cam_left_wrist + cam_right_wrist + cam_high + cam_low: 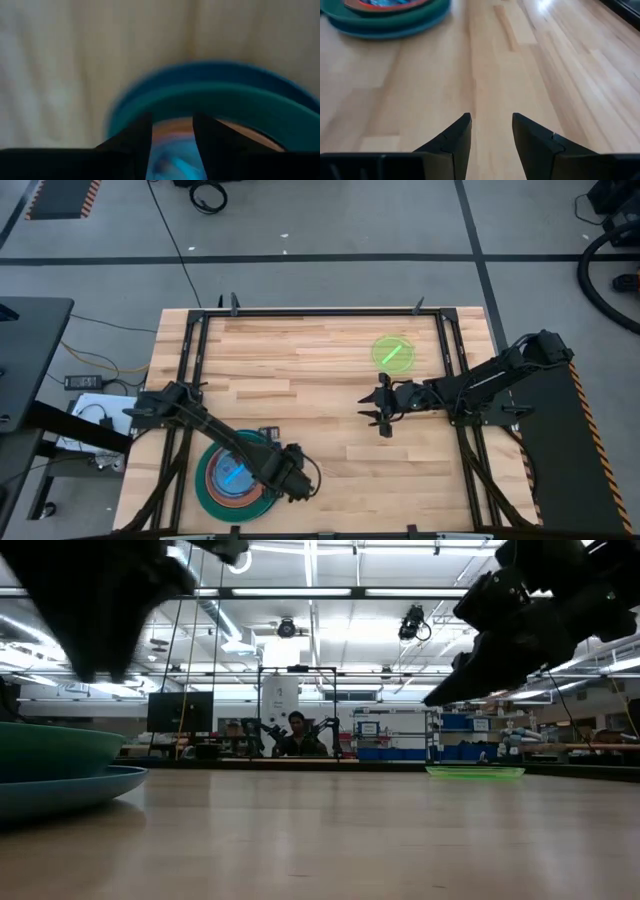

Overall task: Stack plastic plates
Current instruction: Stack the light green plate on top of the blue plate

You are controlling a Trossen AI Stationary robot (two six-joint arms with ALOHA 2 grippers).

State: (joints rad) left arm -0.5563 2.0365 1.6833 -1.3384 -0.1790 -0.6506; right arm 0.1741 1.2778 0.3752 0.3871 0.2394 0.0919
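mostly done: the stack sits at the counter's near left edge, cyan plate on top. the left tool, released, hovers at its rim. the right tool, open and empty, hangs mid-counter. the green plate lies alone, unstacked.

Smooth pale wood table; glossy translucent plastic lime green plate.

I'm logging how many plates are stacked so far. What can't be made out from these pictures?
- Plate count in the stack: the left arm crosses it in the high view; the low view's edge cuts it off.
- Left wrist view: blurred, only teal, blue and orange-brown rims distinct.
- Lime green plate: the low view shows just a thin edge.
- Left gripper: nothing visibly held.
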